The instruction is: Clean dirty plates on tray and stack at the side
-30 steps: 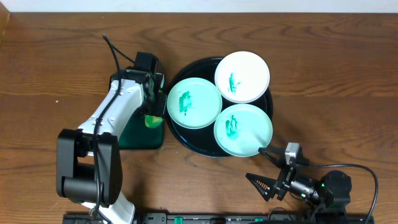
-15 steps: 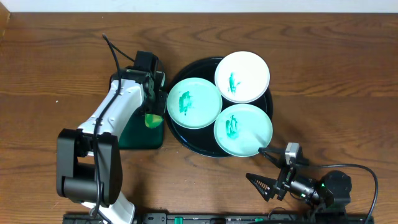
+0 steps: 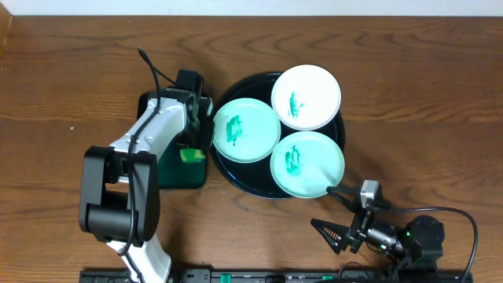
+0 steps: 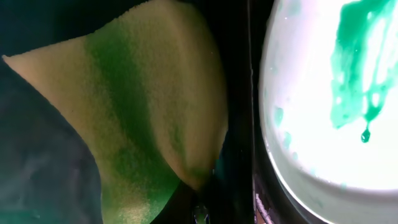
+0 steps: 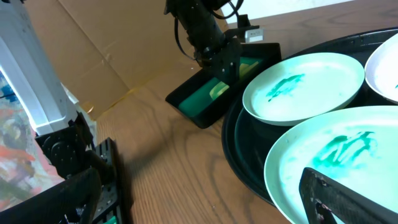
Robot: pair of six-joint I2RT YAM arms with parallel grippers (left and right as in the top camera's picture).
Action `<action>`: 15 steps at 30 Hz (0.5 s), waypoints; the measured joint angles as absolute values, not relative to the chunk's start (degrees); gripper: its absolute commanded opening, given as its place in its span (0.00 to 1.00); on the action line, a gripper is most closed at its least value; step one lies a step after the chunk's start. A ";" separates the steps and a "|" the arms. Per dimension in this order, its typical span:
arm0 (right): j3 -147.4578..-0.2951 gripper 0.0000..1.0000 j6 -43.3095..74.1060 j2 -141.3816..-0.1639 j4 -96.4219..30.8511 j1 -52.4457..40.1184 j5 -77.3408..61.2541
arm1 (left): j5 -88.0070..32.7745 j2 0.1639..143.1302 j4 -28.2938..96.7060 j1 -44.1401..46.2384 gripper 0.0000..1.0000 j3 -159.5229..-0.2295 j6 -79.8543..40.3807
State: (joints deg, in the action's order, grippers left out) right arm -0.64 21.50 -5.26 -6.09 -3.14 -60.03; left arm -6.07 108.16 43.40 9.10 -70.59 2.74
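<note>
Yellow-green sponge point(image 4: 143, 106) clamped in left fingers point(image 5: 227, 70) inside dark green tray point(image 3: 169, 174); right fingers point(image 5: 339, 196) apart.

Brown wood-grain table point(image 3: 63, 79), creased cardboard point(image 5: 93, 50) behind

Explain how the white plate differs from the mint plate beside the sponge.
The white plate sits at the tray's far edge; the mint plate sits at its left edge. The white plate's smear is narrow; the mint plate's is broader. Both are round, paint-stained and on the tray.
</note>
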 measured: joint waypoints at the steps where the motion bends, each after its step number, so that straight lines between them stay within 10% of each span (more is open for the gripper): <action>1: -0.64 0.99 21.50 -5.26 -6.09 -3.14 -60.03 | -6.09 108.14 43.40 9.10 0.07 -70.59 2.74; 15: -0.64 0.99 21.50 -5.26 -6.11 -3.14 -60.03 | -6.33 101.45 43.62 8.99 0.07 -70.54 5.52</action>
State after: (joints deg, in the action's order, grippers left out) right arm -0.64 21.50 -5.26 -6.11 -3.14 -60.03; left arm -6.33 101.45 43.62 8.99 -70.54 5.52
